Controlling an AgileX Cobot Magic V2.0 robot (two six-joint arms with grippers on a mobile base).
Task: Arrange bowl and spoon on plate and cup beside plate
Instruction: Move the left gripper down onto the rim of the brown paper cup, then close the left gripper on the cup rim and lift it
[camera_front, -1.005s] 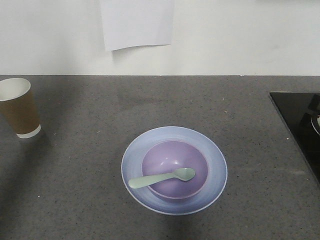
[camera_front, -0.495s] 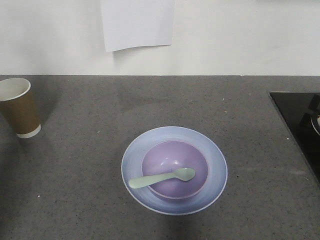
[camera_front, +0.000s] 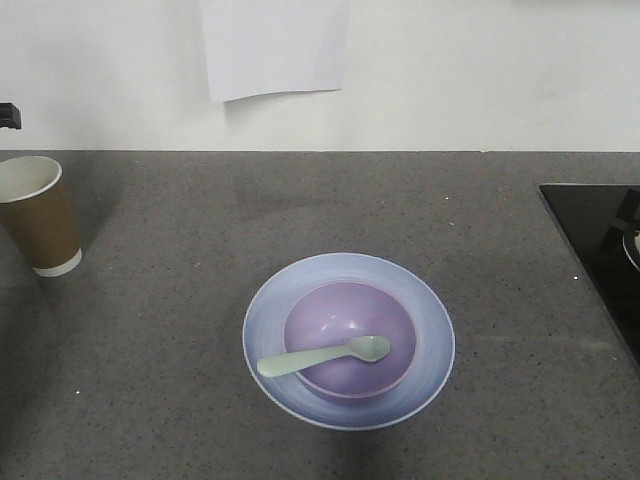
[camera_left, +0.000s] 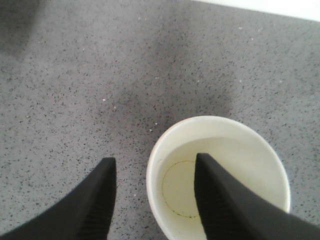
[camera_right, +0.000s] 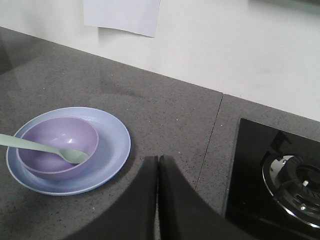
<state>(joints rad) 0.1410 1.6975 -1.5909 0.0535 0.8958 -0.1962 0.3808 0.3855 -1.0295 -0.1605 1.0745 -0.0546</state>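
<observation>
moved: left gripper (camera_left: 152, 192) now over cup (camera_left: 220, 175), jaws apart | right gripper (camera_right: 158, 192) clenched | cup unmoved

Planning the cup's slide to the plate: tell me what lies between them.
Nothing: in the front view only bare grey countertop stretches between the cup at far left and the plate.

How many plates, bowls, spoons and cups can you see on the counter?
Plates: 1, the plate, pale blue
Bowls: 1, the bowl, purple, sitting on the plate
Spoons: 1, the spoon, mint green, lying across the bowl
Cups: 1, the cup, brown paper
Total: 4
</observation>
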